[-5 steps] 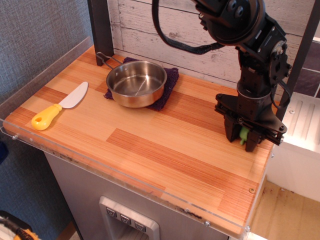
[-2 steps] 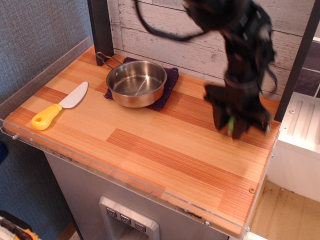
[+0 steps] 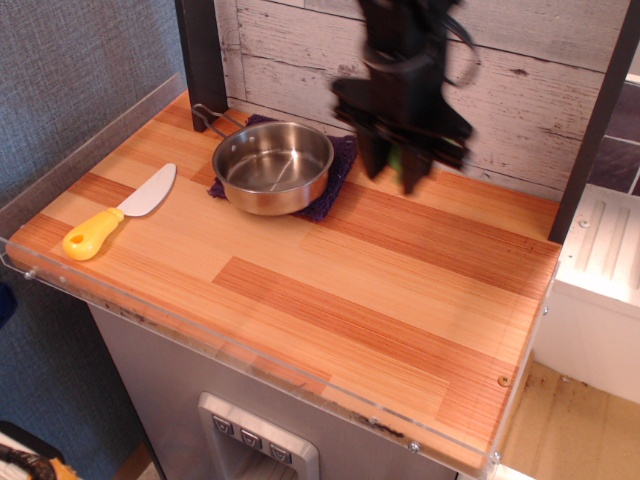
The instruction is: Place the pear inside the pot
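Observation:
My black gripper point(image 3: 398, 170) hangs above the counter, just right of the pot, and is shut on the pear point(image 3: 397, 159). Only a thin light-green sliver of the pear shows between the dark fingers. The arm is motion-blurred. The pot point(image 3: 272, 166), a shiny shallow steel pan with a wire loop handle at its back left, sits empty on a dark purple cloth point(image 3: 339, 166) at the back of the wooden counter. The gripper is raised off the surface, about a hand's width from the pot's right rim.
A toy knife point(image 3: 118, 213) with a yellow handle lies at the left of the counter. A whitewashed plank wall point(image 3: 520, 90) stands behind. A clear plastic rim point(image 3: 250, 362) runs along the counter's front and left edges. A white cabinet point(image 3: 600, 270) stands at the right.
The gripper has lifted the pear off the right end of the counter and swung left and back, from the right edge to just beside the pot.

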Tool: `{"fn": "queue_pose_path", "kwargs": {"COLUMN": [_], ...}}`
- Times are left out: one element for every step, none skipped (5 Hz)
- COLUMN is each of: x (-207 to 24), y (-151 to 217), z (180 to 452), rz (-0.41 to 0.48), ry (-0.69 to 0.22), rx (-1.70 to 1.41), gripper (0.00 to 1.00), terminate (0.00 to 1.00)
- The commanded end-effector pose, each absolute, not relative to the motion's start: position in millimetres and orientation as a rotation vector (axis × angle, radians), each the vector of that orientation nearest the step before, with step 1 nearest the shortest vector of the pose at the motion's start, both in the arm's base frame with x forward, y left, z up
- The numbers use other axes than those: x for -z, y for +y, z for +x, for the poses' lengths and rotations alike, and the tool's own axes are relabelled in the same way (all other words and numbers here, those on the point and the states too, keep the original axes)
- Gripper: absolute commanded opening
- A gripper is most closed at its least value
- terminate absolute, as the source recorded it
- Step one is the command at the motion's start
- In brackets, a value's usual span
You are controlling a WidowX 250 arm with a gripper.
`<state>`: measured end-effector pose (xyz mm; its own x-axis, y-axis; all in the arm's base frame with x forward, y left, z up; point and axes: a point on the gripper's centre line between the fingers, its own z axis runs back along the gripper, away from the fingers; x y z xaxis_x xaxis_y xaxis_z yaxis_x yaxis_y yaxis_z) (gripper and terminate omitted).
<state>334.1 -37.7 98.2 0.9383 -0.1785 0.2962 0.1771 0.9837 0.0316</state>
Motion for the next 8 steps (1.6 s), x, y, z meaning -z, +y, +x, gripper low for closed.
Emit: {"fn": "queue_pose_path", "kwargs": {"x": [-111, -104, -100, -98, -103, -114, -113, -104], "y": [54, 70, 73, 67, 59, 52, 49, 49], "z": [323, 326, 331, 331, 323, 298, 284, 276], "rz": [0.101, 0.12, 0.107, 0.085, 0.063, 0.053, 0.038, 0.038], "ry": [-0.277, -0.247, -0.239, -0.248, -0.253, -0.25, -0.228, -0.167], "rx": [0.021, -0.003, -0.002, 0.005, 0.023, 0.042, 0.072, 0.081], "gripper": [0.0, 0.0, 1.0, 1.0, 1.0, 1.0, 1.0, 1.0], "terminate": [0.0, 0.0, 0.0, 0.0, 0.0, 0.0, 0.0, 0.0]}}
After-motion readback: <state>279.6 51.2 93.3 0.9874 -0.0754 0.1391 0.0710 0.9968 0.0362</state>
